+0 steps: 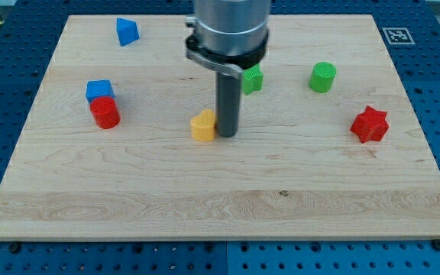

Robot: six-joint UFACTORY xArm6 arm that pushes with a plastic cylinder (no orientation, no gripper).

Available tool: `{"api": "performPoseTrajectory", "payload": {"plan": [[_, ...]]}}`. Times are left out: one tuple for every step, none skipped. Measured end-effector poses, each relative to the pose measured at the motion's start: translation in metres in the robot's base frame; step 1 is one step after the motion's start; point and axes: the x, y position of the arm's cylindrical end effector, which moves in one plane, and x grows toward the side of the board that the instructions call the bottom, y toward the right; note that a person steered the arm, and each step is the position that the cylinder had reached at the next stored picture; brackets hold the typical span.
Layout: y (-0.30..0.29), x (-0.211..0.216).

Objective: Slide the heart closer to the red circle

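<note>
A yellow heart (pixel 202 126) lies near the board's middle. My tip (pixel 227 135) stands on the board right beside it, touching its right side. A red circle (pixel 105 112), a short cylinder, sits at the view's left, well apart from the heart. A blue cube (pixel 98 90) touches the red circle just above it.
A blue wedge-shaped block (pixel 127 31) lies at top left. A green block (pixel 252 79) is partly hidden behind the rod. A green cylinder (pixel 322 77) and a red star (pixel 370 124) lie at the right. The wooden board (pixel 220 198) ends on a blue pegboard table.
</note>
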Motion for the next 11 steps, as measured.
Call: {"api": "performPoseTrajectory", "payload": {"plan": [[-0.013,0.012],[-0.018,0.016],[-0.034,0.005],[-0.063,-0.009],[-0.075,-0.009],[-0.078,-0.003],[-0.092,-0.001],[-0.083,0.001],[-0.072,0.014],[-0.074,-0.028],[-0.074,-0.044]]}}
